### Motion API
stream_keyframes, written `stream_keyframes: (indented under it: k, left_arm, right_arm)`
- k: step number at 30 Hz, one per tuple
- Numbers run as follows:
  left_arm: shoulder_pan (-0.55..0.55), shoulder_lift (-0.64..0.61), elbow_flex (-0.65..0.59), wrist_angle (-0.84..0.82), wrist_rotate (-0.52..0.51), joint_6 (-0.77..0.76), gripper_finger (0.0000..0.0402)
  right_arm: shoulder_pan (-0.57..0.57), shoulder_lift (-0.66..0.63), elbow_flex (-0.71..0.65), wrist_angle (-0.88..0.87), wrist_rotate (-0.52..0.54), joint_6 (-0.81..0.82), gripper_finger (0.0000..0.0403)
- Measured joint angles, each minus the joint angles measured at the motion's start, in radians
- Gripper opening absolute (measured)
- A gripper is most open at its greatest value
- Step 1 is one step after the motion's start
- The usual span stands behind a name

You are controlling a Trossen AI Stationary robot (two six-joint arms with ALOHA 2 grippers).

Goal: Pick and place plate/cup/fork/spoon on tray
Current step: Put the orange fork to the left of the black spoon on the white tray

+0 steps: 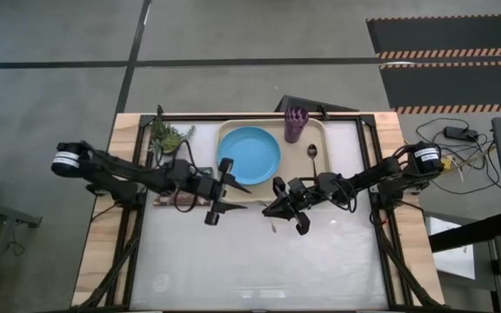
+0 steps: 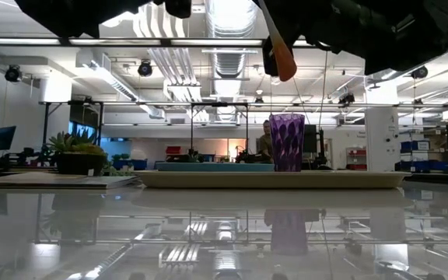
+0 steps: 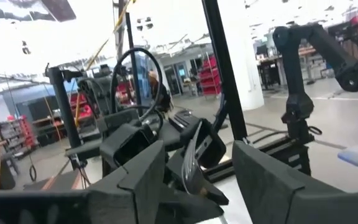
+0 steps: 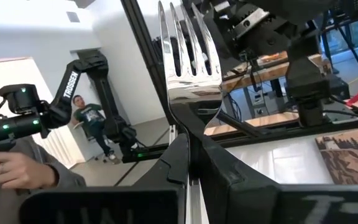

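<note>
The beige tray [image 1: 233, 128] lies at the table's far middle. On it rest the light-blue plate [image 1: 249, 155], the purple cup [image 1: 296, 124], standing upright, and the spoon [image 1: 312, 152]. My right gripper [image 1: 287, 207] hovers over the tray's near edge, shut on the fork [image 4: 188, 56]. The fork's handle end [image 2: 281, 54] hangs above the tray in the low view. My left gripper [image 1: 223, 189] is open and empty, just left of the right one, facing it. My right gripper pinches the fork's metal neck [image 4: 190, 127], just below the tines, between its two fingers. The tines stick out past the fingertips, toward the left arm. The fork is lifted clear of table and tray, tilted, with its handle slanting down below the gripper.
A dark picture-covered book [image 1: 181, 202] lies left of the tray, under my left arm. A small potted plant [image 1: 170, 135] stands at the far left. The near half of the white tabletop [image 1: 259, 269] is bare. A person's hand [image 4: 11, 165] shows beyond the table.
</note>
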Motion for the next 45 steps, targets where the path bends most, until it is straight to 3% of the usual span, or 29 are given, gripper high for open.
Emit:
stream_keyframes:
  k: [6,20,24,33,41,45]
  left_arm:
    - [0.000,0.089,0.012,0.111,-0.002,-0.001,0.0173]
    - [0.000,0.224,0.103,0.138,0.029,-0.004,0.0167]
    - [0.000,0.222,0.103,0.137,0.030,-0.004,0.0136]
    - [0.001,0.223,0.103,0.131,0.021,-0.003,0.0014]
    - [0.001,0.223,0.105,0.131,0.021,-0.003,0.0001]
    - [0.001,0.221,0.103,0.127,0.014,-0.004,0.0001]
  right_arm:
    - [0.000,0.003,0.000,0.003,-0.002,-0.001,0.0013]
    - [0.000,0.004,0.000,-0.002,-0.003,-0.008,0.0013]
    - [-0.007,0.004,0.000,-0.003,-0.003,-0.008,0.0013]
    - [-0.021,0.008,-0.001,-0.007,0.012,0.002,0.0013]
    - [-0.021,0.008,-0.001,-0.007,0.024,0.002,0.0015]
    - [-0.027,0.002,-0.001,-0.009,0.029,0.002,0.0042]
